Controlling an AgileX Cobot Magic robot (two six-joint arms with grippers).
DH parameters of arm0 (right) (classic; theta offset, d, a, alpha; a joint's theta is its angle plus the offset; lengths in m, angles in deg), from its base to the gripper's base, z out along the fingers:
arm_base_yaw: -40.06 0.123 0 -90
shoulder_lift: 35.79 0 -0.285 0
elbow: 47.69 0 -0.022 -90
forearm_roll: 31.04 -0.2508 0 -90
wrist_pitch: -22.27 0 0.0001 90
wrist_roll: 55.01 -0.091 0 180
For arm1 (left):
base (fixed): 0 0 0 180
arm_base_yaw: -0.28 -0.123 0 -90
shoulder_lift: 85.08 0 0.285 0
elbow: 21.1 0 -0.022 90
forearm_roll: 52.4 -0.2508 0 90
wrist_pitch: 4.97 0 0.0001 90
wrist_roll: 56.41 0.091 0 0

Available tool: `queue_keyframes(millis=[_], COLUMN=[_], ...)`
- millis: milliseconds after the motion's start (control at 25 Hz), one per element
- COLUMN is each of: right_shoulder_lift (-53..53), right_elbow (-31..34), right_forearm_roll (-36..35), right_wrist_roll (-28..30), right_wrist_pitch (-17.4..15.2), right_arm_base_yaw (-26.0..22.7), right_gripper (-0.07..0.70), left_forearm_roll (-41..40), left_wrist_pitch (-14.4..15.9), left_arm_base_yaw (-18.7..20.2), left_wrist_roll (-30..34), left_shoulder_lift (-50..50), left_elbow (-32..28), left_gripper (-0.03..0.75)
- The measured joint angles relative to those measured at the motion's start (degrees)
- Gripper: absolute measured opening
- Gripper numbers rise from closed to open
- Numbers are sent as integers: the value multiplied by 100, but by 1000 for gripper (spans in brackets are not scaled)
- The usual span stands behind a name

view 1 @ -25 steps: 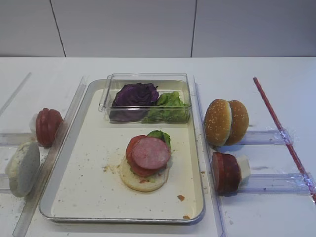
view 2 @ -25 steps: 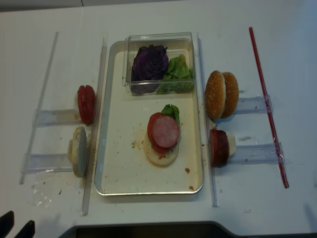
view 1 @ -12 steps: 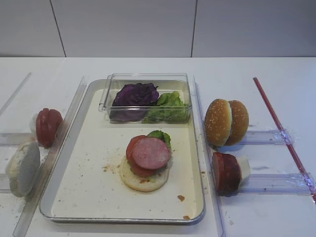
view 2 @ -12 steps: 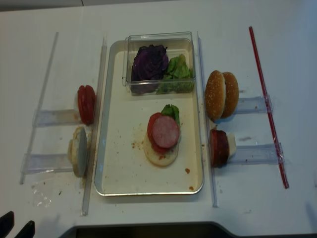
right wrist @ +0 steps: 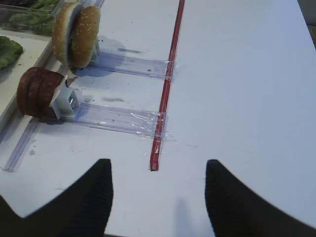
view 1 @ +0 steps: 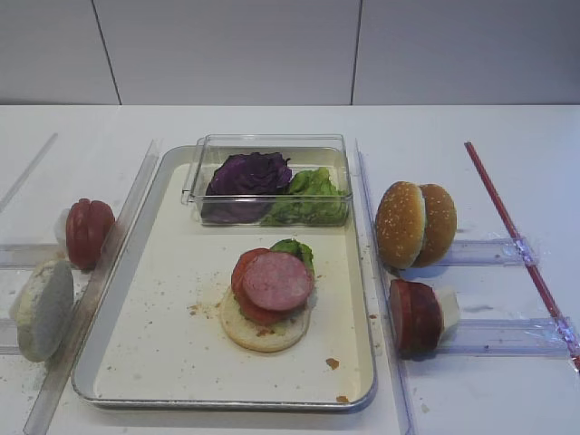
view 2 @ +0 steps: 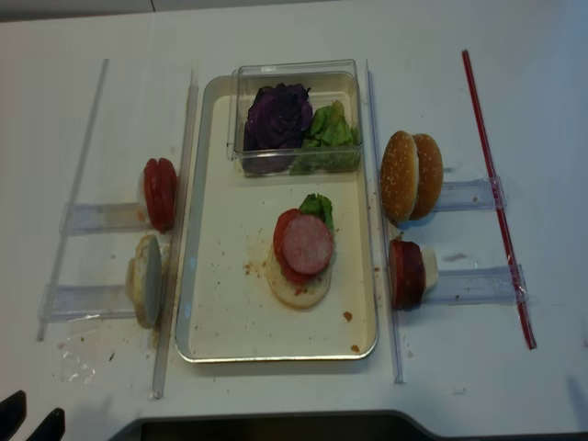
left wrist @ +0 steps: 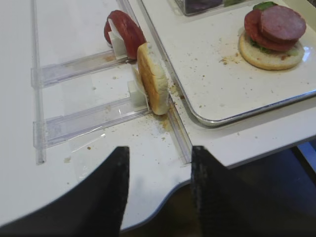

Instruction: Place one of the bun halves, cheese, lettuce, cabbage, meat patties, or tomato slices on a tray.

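On the white table [view 1: 272, 122], seen from the front high camera, the silver tray [view 1: 127, 349] carries a pale bun half [view 1: 263, 328] stacked with lettuce [view 1: 294, 247], a tomato slice [view 1: 243, 267] and a pink meat patty [view 1: 277, 281]. At the tray's far end a clear plastic box [view 1: 268, 179] holds purple cabbage [view 1: 246, 175] and more green leaves. To the right of the tray, two sesame bun halves [view 1: 415, 224] stand on edge in a clear rack, with dark-rimmed meat patties [view 1: 415, 316] standing nearer the camera. To the left, red tomato slices [view 1: 89, 233] and a pale bun half stand on edge.

From my right wrist camera, my right gripper [right wrist: 158, 197] hangs released over bare table, holding nothing, its dark fingers [right wrist: 89, 197] well apart; a red strip [right wrist: 165, 94] runs away from it, and the buns and patties stand off to the left.

From my left wrist camera, my left gripper [left wrist: 157, 192] hangs spread and empty above the table's near edge, just short of the upright pale bun half [left wrist: 152, 79] and the tomato slices beyond it.

From the overhead camera, the stack [view 2: 303, 255] lies right of the tray's middle; two dark tips show at the lower left corner.
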Motion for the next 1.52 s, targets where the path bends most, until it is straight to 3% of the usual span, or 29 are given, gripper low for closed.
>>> queue_keyframes(millis=[1520], right_shoulder_lift=[0], right_elbow=[0], right_forearm_roll=[0], right_wrist_roll=[36], right_wrist_pitch=[0], right_arm_base_yaw=[0], right_gripper=[445], left_forearm_roll=[0], left_wrist_pitch=[0], left_arm_base_yaw=[0], left_wrist_roll=[0], left_shoulder_lift=[0], left_elbow=[0], left_gripper=[284])
